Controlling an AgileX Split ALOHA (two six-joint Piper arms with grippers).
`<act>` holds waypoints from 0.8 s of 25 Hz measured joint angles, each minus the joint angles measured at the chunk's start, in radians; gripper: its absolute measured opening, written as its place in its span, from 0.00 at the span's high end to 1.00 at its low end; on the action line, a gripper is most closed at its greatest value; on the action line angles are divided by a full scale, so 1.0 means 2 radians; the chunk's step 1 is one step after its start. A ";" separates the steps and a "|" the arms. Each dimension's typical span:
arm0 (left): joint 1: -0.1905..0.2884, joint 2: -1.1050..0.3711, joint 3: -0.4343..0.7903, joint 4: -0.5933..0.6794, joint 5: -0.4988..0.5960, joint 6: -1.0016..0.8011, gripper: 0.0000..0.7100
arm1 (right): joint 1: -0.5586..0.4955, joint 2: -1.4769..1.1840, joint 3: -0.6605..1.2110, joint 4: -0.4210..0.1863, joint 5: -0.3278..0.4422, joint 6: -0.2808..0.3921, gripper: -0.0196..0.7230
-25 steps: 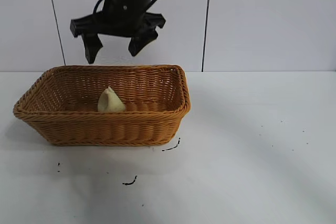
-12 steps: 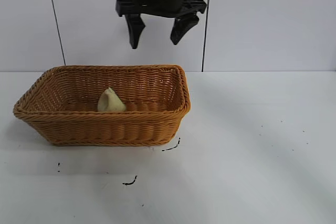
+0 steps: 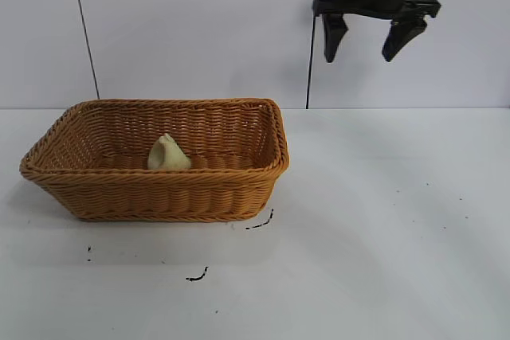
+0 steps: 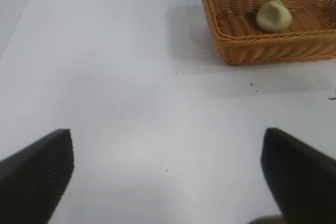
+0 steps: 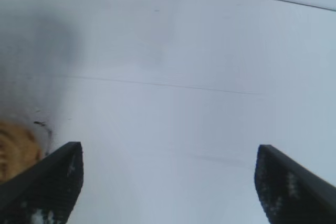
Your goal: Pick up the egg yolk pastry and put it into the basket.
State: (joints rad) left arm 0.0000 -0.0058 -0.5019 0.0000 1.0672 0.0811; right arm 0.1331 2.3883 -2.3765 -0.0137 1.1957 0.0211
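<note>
The egg yolk pastry [image 3: 167, 154], a pale yellow-cream lump, lies inside the golden-brown wicker basket [image 3: 159, 197] at the left of the table. It also shows in the left wrist view [image 4: 273, 16], within the basket [image 4: 262, 51]. My right gripper [image 3: 360, 57] hangs high in front of the back wall, to the right of the basket, open and empty; its wrist view [image 5: 168, 150] shows bare table between the fingers and a corner of the basket [image 5: 13, 150]. My left gripper [image 4: 165, 135] is open and empty over the table, well away from the basket.
The white table [image 3: 382, 220] extends to the right of and in front of the basket. Small black marks [image 3: 259, 223] lie near the basket's front right corner. A white panelled wall stands behind.
My right gripper has moved from above the basket's back rim to the right, staying open and empty. The pastry stays in the basket.
</note>
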 joint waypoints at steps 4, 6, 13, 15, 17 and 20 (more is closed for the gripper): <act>0.000 0.000 0.000 0.000 0.000 0.000 0.02 | -0.041 0.000 0.000 -0.001 0.009 0.000 0.12; 0.000 0.000 0.000 0.000 0.000 0.000 0.02 | -0.056 0.000 0.000 0.001 0.009 0.000 0.12; 0.000 0.000 0.000 0.000 0.000 0.000 0.02 | -0.071 -0.040 0.033 0.007 0.009 0.000 0.12; 0.000 0.000 0.000 0.000 0.000 0.000 0.02 | -0.071 -0.067 0.064 0.007 0.009 -0.004 0.12; 0.000 0.000 0.000 0.000 0.000 0.000 0.02 | -0.071 -0.102 0.100 0.007 0.009 -0.005 0.12; 0.000 0.000 0.000 0.000 0.000 0.000 0.02 | -0.071 -0.163 0.171 0.007 0.009 -0.006 0.12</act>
State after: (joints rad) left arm 0.0000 -0.0058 -0.5019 0.0000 1.0672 0.0811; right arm -0.0081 2.0623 -2.0336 0.0000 1.2139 0.0095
